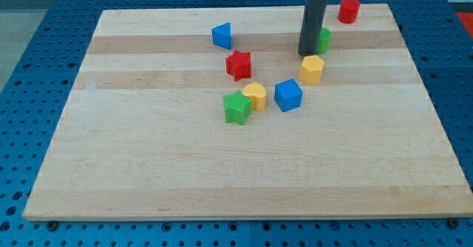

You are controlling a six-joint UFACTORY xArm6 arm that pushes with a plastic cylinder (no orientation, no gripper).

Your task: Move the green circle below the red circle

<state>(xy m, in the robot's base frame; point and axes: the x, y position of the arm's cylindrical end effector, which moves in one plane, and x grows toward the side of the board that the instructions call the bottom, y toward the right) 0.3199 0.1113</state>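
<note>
The green circle (324,38) sits near the view's top right, mostly hidden behind my rod. The red circle (349,10) stands up and to the right of it, near the board's top edge. My tip (307,53) rests on the board against the green circle's left side, just above the yellow hexagon (312,69).
A blue triangle-like block (222,35), a red star (239,64), a yellow heart (255,96), a green star (236,107) and a blue cube (288,95) lie mid-board. The wooden board (148,166) lies on a blue perforated table.
</note>
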